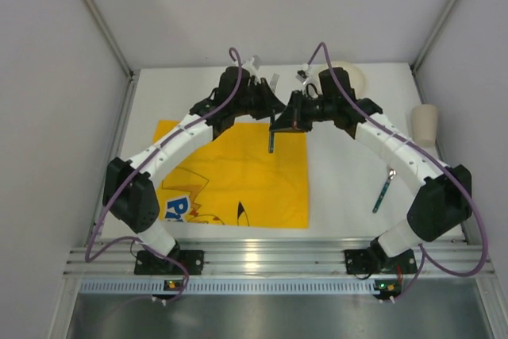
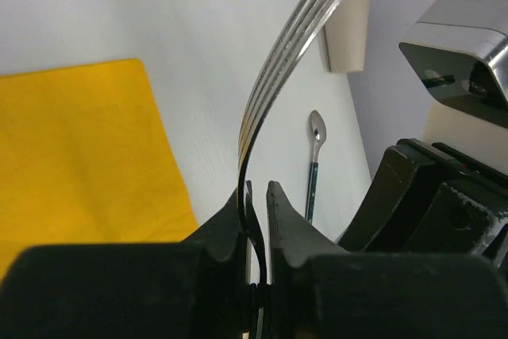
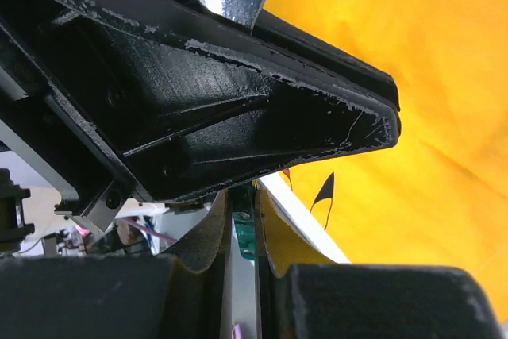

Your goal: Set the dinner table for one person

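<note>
**Fork gripped by both grippers above worktop**

The white worktop [image 1: 341,196] spans the view beneath both arms. A yellow mat [image 1: 238,180] lies flat on its left half. Above the mat's far right corner, the left gripper [image 2: 259,192] is clamped tight on the neck of a fork [image 2: 278,61], whose tines point away from it. The right gripper [image 3: 242,200] is closed narrowly on the fork's dark green handle. Further right, a spoon [image 1: 383,190] lies on the worktop. A cup [image 1: 425,123] sits near the right edge.
</note>
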Robot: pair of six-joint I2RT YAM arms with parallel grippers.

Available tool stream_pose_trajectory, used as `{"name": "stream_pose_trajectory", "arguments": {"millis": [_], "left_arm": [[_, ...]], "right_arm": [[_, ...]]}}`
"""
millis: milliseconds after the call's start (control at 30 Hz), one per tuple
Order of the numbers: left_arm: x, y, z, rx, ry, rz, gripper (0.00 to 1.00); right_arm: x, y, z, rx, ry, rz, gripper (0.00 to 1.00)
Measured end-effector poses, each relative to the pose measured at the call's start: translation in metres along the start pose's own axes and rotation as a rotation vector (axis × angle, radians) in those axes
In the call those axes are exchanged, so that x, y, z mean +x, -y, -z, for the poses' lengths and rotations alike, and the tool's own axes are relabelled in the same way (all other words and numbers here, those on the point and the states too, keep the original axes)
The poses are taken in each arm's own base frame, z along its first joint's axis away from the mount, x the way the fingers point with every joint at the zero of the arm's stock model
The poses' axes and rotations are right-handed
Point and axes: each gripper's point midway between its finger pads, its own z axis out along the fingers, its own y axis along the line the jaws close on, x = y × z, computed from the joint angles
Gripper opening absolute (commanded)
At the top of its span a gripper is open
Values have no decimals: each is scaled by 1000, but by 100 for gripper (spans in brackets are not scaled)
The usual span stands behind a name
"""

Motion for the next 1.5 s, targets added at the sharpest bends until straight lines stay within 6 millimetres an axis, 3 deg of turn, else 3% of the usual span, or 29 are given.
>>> {"name": "stream_pose_trajectory", "arguments": {"millis": [67,167,233,300,367,500,600,667,700,767,800,1000,1167,1267,1500], "left_arm": [[2,2,0,2,-5,-10,0],[3,-1,0,-6,-11,-23,0],[4,-4,1,-12,-24,-72,0],[7,-20,5,-51,-54,-125,0],[8,-45,11,-105,-88,-167,0],[13,-127,42,-257,-173,-200,0],[30,-197,77,-421,-268,-172,0],[42,-232,100,-531,-329,-173,0],[48,-246,110,-584,-359,-188,0],[59,-262,125,-655,-408,-213,0],[63,-268,131,-687,-426,-222,0],[57,-273,152,-756,-419,-245,0],[44,-266,161,-776,-389,-254,0],[28,-256,168,-788,-338,-276,0],[8,-242,190,-821,-248,-296,0]], "right_arm": [[1,0,-1,1,-5,1,0],[2,2,-2,7,-9,0,21],[3,5,-3,16,-14,11,44],[5,15,-2,59,-15,12,58],[8,27,0,107,-21,19,65],[27,64,0,225,-58,13,66],[58,107,0,350,-120,-26,63],[78,133,1,421,-166,-58,60],[86,145,-1,450,-188,-73,51],[100,164,-3,498,-227,-97,42],[104,172,-5,518,-242,-109,32],[104,188,-21,530,-250,-115,0],[93,204,-41,545,-238,-102,0],[98,224,-50,580,-258,-113,0],[95,224,-55,565,-264,-105,0]]}}
